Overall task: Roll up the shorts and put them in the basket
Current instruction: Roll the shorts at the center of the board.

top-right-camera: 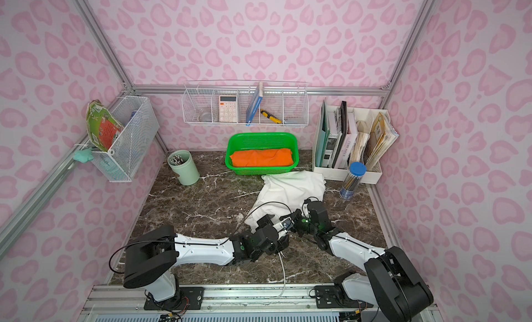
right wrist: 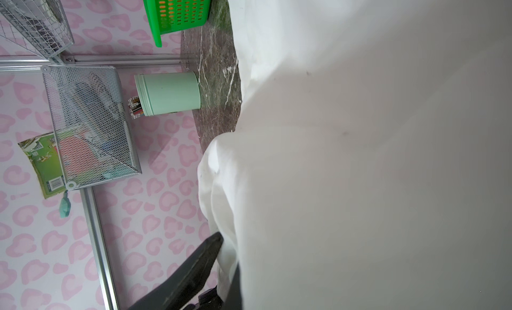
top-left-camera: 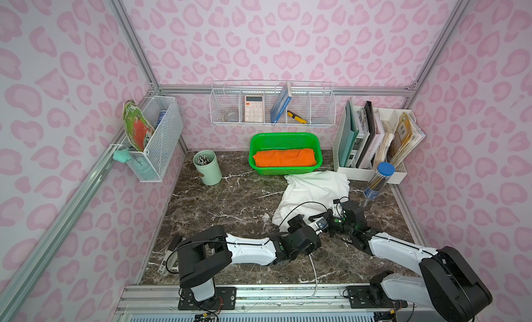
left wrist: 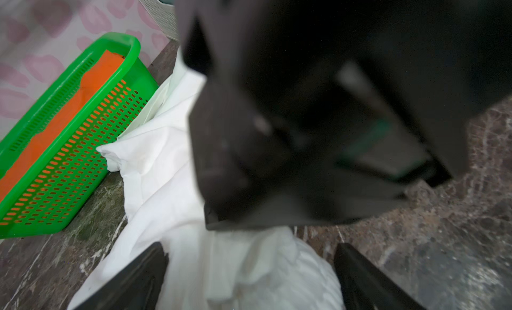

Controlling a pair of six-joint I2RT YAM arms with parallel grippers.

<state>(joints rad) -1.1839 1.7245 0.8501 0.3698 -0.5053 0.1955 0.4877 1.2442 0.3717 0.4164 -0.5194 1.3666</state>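
The marble table [top-left-camera: 218,214] carries the white shorts [top-left-camera: 313,191], crumpled, with their far edge just in front of the green basket [top-left-camera: 283,137]. My left gripper [left wrist: 249,278] stands wide open at the end away from the basket, with fabric between its fingers. My right gripper [right wrist: 225,269] is closed and pinches the shorts' cloth.

The 2 top views look from high above the front edge of the marble tabletop [top-left-camera: 218,197], tilted down toward the back wall [top-left-camera: 288,47], and share nearly the whole cell. The left wrist camera sits close over the shorts [left wrist: 166,170], facing the green basket [left wrist: 133,45], half blocked by a blurred black arm part [left wrist: 332,101]. The right wrist camera, rolled sideways and nearly against the shorts, faces the mint pen cup [right wrist: 171,94]; both wrist views share basket and shorts.
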